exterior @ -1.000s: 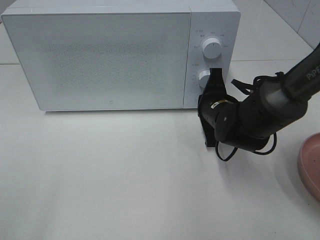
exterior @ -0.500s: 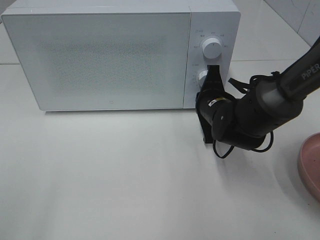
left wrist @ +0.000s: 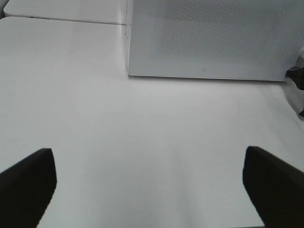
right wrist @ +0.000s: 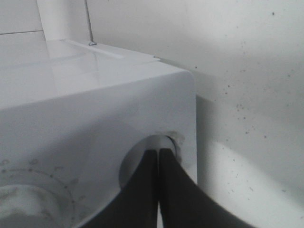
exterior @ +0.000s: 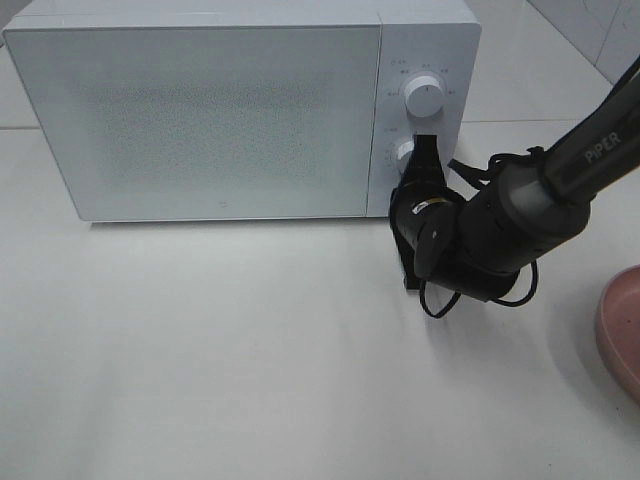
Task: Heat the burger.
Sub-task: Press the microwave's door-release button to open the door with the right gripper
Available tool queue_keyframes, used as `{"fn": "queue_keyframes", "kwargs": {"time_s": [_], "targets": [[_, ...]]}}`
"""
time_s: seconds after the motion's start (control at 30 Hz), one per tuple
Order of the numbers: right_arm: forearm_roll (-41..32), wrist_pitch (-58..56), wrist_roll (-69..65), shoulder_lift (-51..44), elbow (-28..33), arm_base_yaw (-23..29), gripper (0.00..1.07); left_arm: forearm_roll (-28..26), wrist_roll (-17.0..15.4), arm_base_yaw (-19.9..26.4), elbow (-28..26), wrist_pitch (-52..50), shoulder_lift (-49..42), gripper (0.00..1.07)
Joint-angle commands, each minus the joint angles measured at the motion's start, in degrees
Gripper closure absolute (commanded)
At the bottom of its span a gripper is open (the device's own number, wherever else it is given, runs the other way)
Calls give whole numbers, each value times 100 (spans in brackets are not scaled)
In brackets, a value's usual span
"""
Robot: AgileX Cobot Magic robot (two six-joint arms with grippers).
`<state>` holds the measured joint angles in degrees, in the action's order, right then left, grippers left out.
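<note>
The microwave (exterior: pixel 200 110) stands along the back edge of the worktop (exterior: pixel 250 350) with its frosted door (exterior: pixel 210 120) closed. The burger shows in no view, and nothing can be made out through the door.

The right tool (exterior: pixel 425 150) reaches in from the right edge to the control panel at the microwave's right end. Its fingers are pressed flat together with nothing between them. Their tips are at the lower knob (exterior: pixel 403 153), below the upper knob (exterior: pixel 424 97). In the right wrist view the closed right tool (right wrist: pixel 158 154) meets the round knob (right wrist: pixel 164 142) near the microwave's corner.

The left tool (left wrist: pixel 149 175) hangs over bare worktop in front of the microwave's left front corner. Its fingers (left wrist: pixel 28 180) are spread wide and hold nothing.

A pink plate (exterior: pixel 622 325) lies at the right edge, cut off by the frame.
</note>
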<state>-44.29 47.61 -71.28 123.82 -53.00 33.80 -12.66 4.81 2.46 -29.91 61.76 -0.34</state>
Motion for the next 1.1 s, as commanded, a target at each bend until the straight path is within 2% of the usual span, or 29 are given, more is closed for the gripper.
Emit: {"fn": "queue_keyframes", "kwargs": {"time_s": [0.03,0.43,0.7,1.1], "targets": [[29,653,149,-23,-235,-34,107,0,6,17,29,-57,-103,7],[57,1089,155,-23,-602,-34,107,0,6,17,29,-57,-103,7],[103,1501,636,-23,-1008,-172,107,0,6,17,29,-57,-103,7],[80,1324,647,-34,-1031,-172,106,0,6,17,29,-57,-103,7]]}}
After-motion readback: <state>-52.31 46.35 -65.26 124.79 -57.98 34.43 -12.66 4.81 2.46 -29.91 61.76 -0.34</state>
